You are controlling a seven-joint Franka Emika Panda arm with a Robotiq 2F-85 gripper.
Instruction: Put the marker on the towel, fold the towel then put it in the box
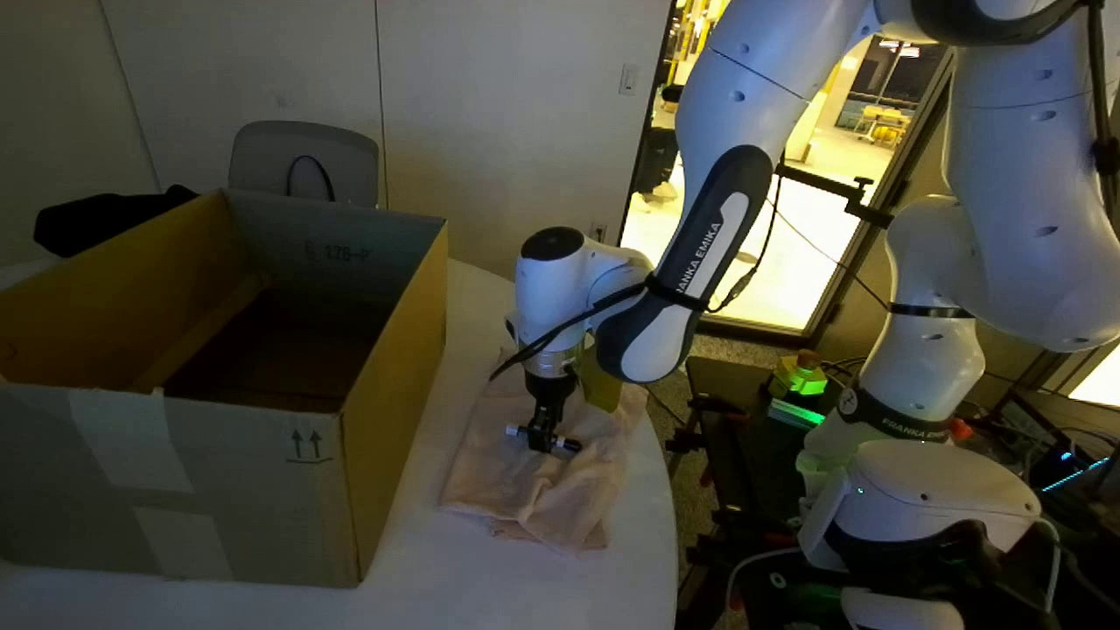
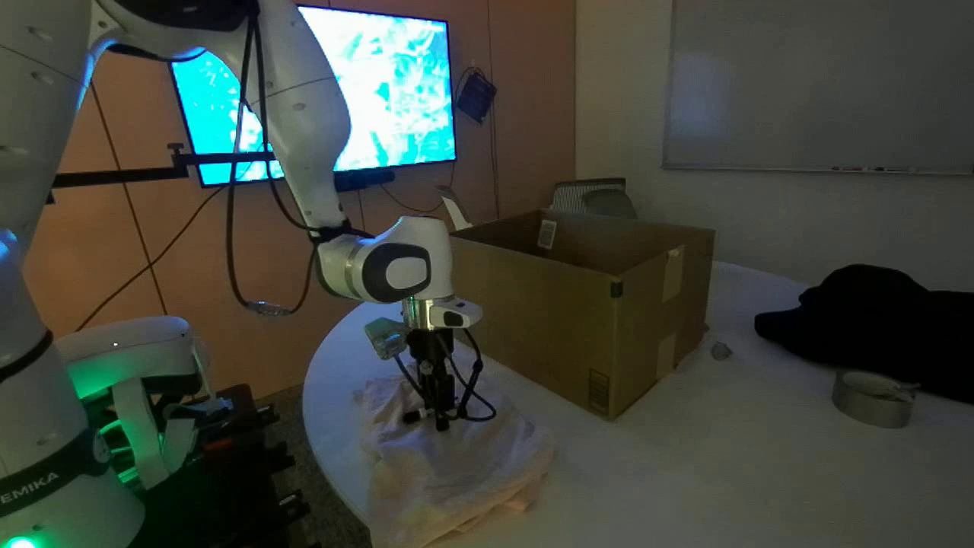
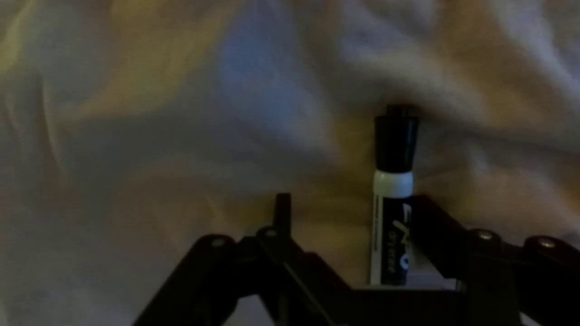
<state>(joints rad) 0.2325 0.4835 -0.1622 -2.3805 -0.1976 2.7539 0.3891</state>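
Observation:
The marker (image 3: 393,203) is black and white and lies on or just above the towel (image 3: 136,136) in the wrist view. My gripper (image 3: 351,217) is open around it. The right finger touches or nearly touches the marker, and a gap shows on the left finger's side. In both exterior views the gripper (image 1: 542,437) (image 2: 441,425) points down at the towel (image 1: 525,494) (image 2: 472,464), with marker ends showing beside the fingers (image 1: 567,444) (image 2: 413,416). The towel is pale pink, wrinkled and spread on the table. The cardboard box (image 1: 398,411) (image 2: 533,312) stands open beside it.
The round white table (image 1: 420,577) has its edge close to the towel. A black cloth item (image 2: 875,327), a roll of tape (image 2: 873,399) and a small crumpled scrap (image 2: 720,351) lie beyond the box. A chair (image 1: 306,162) stands behind the box.

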